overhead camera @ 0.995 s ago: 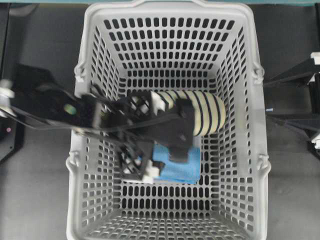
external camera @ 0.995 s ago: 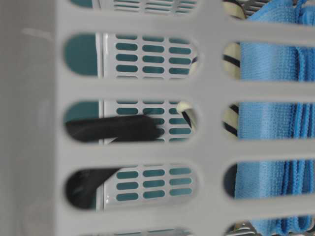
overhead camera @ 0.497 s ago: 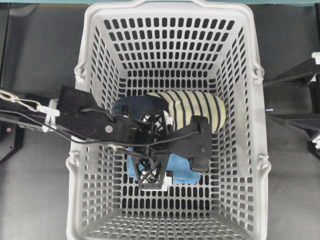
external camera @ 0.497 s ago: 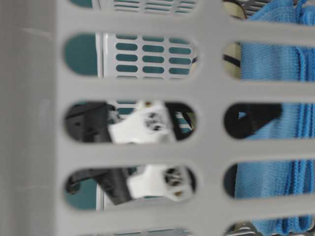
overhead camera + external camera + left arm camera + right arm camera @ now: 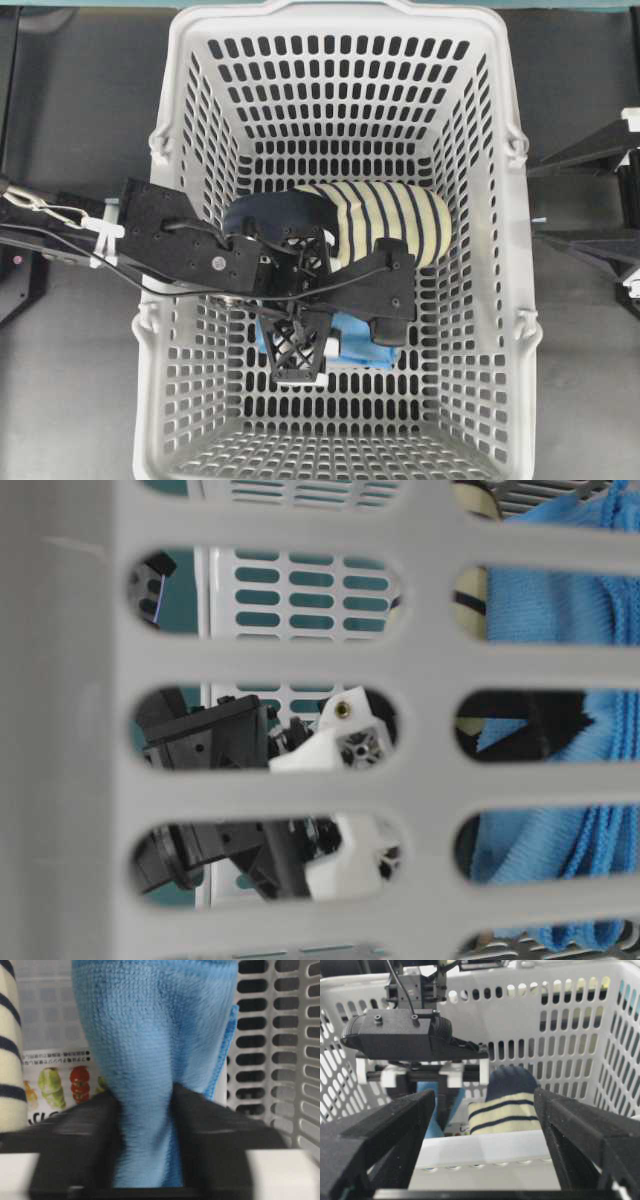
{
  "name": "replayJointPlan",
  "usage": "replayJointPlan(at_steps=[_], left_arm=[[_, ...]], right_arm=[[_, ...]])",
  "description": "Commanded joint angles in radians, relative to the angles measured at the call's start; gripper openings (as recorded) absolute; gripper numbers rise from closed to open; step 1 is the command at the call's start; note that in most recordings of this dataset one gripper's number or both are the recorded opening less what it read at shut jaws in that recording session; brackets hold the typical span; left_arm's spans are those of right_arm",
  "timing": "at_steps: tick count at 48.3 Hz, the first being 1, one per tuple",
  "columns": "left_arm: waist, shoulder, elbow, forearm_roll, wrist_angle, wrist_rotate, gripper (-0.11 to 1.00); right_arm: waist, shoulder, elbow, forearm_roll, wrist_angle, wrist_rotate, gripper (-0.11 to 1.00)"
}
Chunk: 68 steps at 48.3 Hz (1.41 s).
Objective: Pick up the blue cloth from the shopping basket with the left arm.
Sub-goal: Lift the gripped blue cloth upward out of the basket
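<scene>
Inside the shopping basket point(image 5: 185, 120), our left gripper point(image 5: 145, 1125) has its two black fingers point(image 5: 85, 1130) pinched tight on the blue cloth point(image 5: 150, 1050), which bunches into a narrow neck between them and spreads wide beyond. The cloth sits just beside the navy and cream striped slipper point(image 5: 385, 220), toward the basket's near end. Our right gripper point(image 5: 480, 1125) hangs outside the rim with its fingers spread wide, holding nothing.
</scene>
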Motion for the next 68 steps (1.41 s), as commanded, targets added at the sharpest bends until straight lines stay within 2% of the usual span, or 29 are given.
replayJointPlan(at_steps=[1, 4, 15, 21, 31, 35, 68], left_arm=[[-0.002, -0.038, -0.025, 0.005, -0.005, 0.003, 0.23], [-0.002, -0.055, -0.048, 0.003, -0.002, 0.002, 0.12], [-0.006, -0.106, -0.160, 0.003, 0.046, 0.002, 0.11], [-0.006, -0.114, -0.258, 0.005, 0.150, 0.002, 0.11], [-0.002, -0.114, -0.488, 0.005, 0.410, 0.003, 0.11], [0.005, -0.114, -0.545, 0.005, 0.460, 0.002, 0.11], [0.023, -0.114, -0.545, 0.003, 0.472, 0.002, 0.11]], right_arm=[[-0.003, 0.005, -0.008, 0.005, -0.009, 0.003, 0.77], [-0.003, 0.005, -0.008, 0.003, -0.009, 0.003, 0.77], [-0.002, 0.005, -0.008, 0.005, -0.009, 0.005, 0.77], [-0.002, 0.000, -0.008, 0.005, -0.009, 0.005, 0.77], [-0.003, -0.003, -0.006, 0.003, -0.009, 0.003, 0.77], [-0.003, -0.003, -0.006, 0.005, -0.009, 0.005, 0.77], [-0.002, -0.005, -0.006, 0.008, -0.014, 0.005, 0.77]])
